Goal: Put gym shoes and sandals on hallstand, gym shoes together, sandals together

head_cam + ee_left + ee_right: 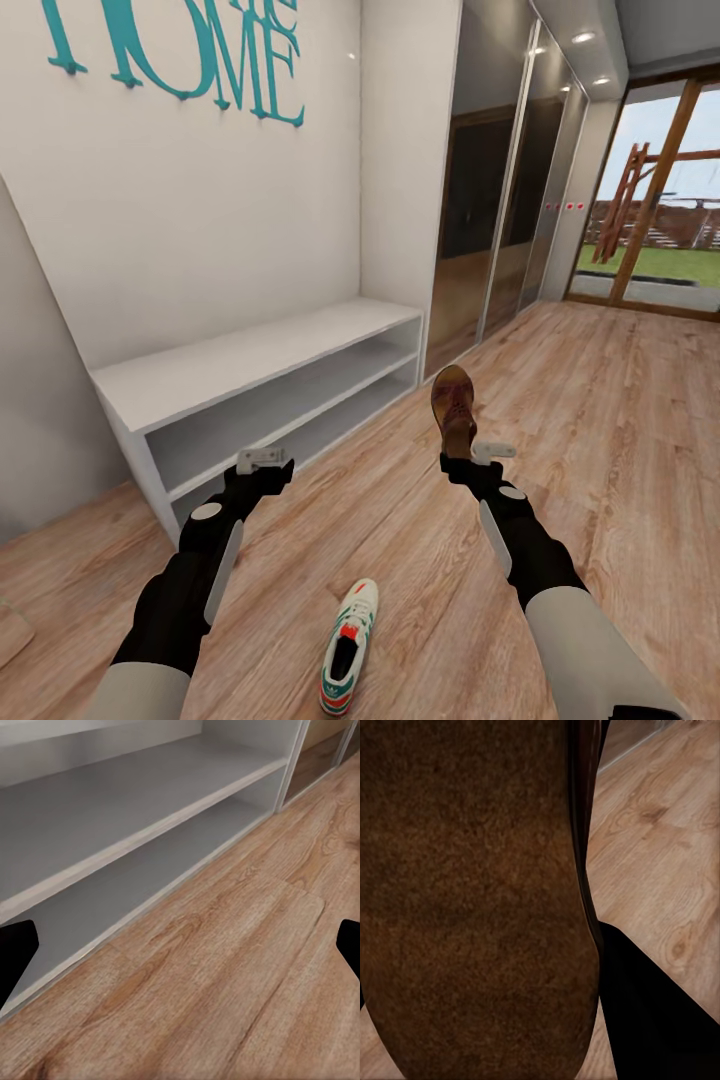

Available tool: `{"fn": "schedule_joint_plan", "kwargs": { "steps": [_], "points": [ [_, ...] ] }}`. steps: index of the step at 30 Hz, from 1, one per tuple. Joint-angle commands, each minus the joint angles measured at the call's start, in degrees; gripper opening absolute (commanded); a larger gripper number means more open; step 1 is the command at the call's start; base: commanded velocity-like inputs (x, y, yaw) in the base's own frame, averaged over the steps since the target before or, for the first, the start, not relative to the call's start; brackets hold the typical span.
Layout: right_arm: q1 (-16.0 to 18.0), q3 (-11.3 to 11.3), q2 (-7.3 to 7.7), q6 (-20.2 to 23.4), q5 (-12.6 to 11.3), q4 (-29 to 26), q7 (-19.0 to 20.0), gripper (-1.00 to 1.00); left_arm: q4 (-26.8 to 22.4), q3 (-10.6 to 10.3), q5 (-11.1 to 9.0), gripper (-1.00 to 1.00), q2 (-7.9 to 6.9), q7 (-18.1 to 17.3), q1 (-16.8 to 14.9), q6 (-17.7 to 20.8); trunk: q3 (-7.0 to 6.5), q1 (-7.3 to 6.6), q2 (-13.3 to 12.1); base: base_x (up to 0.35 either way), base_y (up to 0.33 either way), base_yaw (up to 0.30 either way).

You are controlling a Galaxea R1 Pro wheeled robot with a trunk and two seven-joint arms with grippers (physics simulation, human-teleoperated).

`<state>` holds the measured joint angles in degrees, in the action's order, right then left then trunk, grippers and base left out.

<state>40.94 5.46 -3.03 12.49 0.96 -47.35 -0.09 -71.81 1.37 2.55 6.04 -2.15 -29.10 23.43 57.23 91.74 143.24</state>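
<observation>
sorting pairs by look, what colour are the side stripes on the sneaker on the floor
Green, on a white gym shoe with red-orange tongue accents; it shows best in the head view.

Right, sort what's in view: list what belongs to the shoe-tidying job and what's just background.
Job:
- brown shoe, held up in the right gripper
- gym shoe, on the corridor floor
- white shelf unit
- left gripper, open

Background:
- HOME lettering
- mirrored wardrobe doors
- glass patio door
</observation>
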Motion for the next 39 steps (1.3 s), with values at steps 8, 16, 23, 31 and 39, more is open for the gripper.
{"fn": "schedule_joint_plan", "kwargs": {
  "steps": [8, 16, 23, 31, 39],
  "points": [
    [0.02, 0.08, -0.05, 0.34, 0.0, -0.2, -0.09, -1.0, -0.08, 0.21, 0.27, 1.0, 0.03, -0.22, -0.07, 0.3, 0.06, -0.01, 0.02, 0.0, 0.003, 0.0],
    [0.02, 0.08, -0.05, 0.4, -0.01, -0.27, -0.09, -1.0, -0.08, 0.17, 0.27, 1.0, 0.04, -0.22, -0.01, 0.3, 0.06, -0.01, 0.02, 0.0, 0.0, 0.0],
    [0.0, 0.09, -0.05, 0.43, 0.0, -2.02, -0.18, -1.0, -0.08, 0.14, 0.27, 1.0, 0.04, -0.22, 0.0, 0.38, 0.06, -0.01, 0.02, 0.0, 0.0, 0.0],
    [0.02, 0.15, -0.05, 0.43, -0.04, -2.21, -0.18, -1.0, -0.08, 0.13, 0.29, 1.0, 0.03, -0.22, 0.0, 0.38, 0.06, -0.01, 0.02, 0.0, 0.0, -0.145],
    [0.02, 0.18, -0.05, 0.59, -0.04, -2.22, -0.18, -1.0, 0.03, 0.12, 0.31, 1.0, 0.04, -0.22, 0.06, 0.38, 0.06, -0.01, 0.02, 0.0, 0.0, -0.265]
  ]
}}
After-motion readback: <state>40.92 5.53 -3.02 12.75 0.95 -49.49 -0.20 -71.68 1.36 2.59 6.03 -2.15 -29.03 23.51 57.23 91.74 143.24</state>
